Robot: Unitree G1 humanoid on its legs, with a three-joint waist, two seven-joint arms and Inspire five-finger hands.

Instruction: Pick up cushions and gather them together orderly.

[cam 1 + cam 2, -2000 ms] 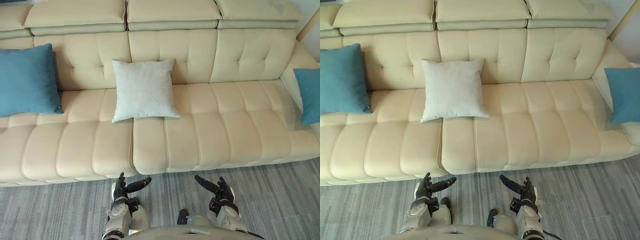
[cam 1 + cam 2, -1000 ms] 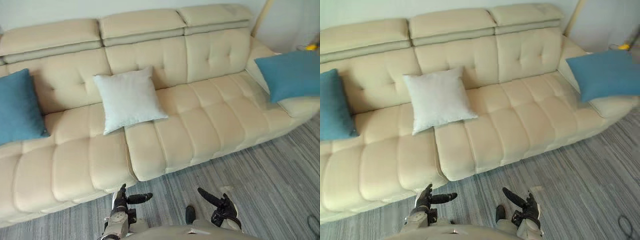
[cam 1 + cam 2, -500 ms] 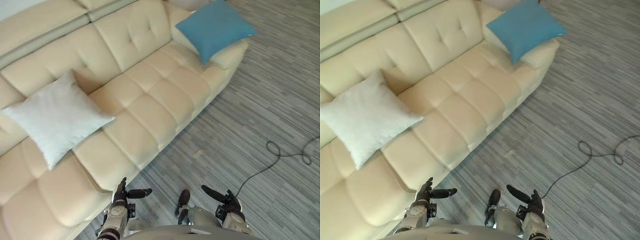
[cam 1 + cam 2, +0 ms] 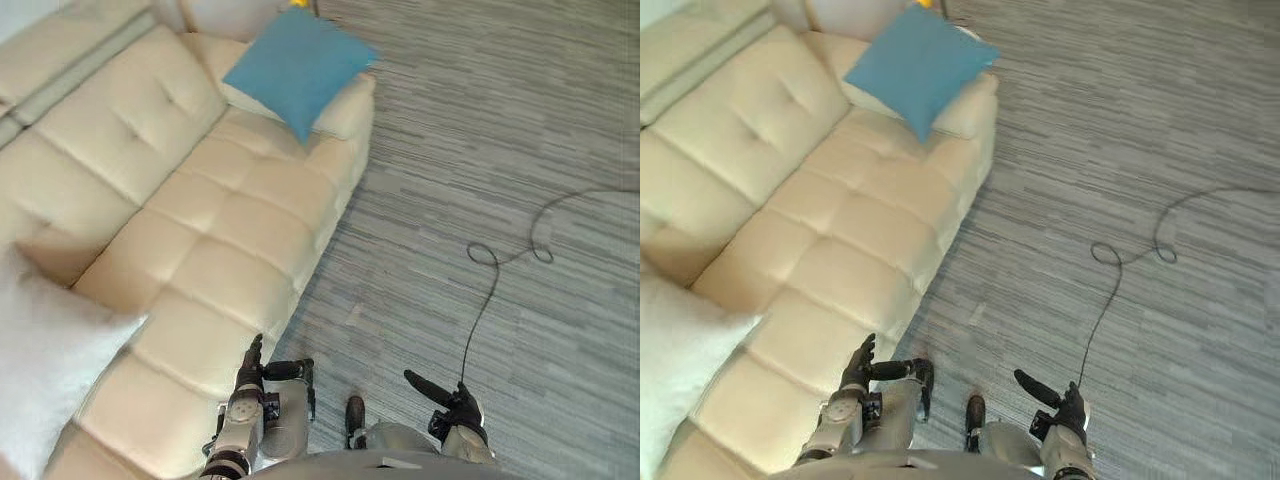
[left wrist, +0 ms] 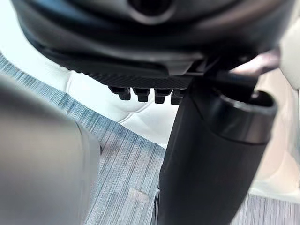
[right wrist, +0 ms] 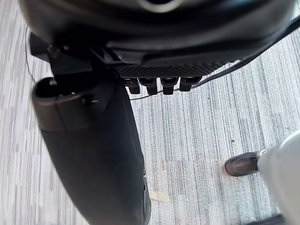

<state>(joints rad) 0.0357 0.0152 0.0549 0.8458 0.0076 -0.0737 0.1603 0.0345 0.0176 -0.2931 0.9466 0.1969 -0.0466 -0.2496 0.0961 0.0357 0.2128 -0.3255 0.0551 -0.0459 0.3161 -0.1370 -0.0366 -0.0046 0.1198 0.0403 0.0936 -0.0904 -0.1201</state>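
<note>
A blue cushion lies on the far armrest end of the cream sofa. A white cushion rests on the seat at the near left edge. Both hands hang low in front of me, empty, far from either cushion. My left hand is open beside the sofa's front edge, thumb pointing sideways. My right hand is open over the grey floor, thumb stretched out. In the left wrist view the left hand's fingers are straight, with the sofa front past them. The right wrist view has the right hand's fingers straight over the carpet.
Grey striped carpet spreads to the right of the sofa. Something small and yellow sits behind the blue cushion at the top edge.
The camera has swung to the right: the sofa and both cushions have slid left in the picture, and more carpet shows. Both hands stay low and open.
</note>
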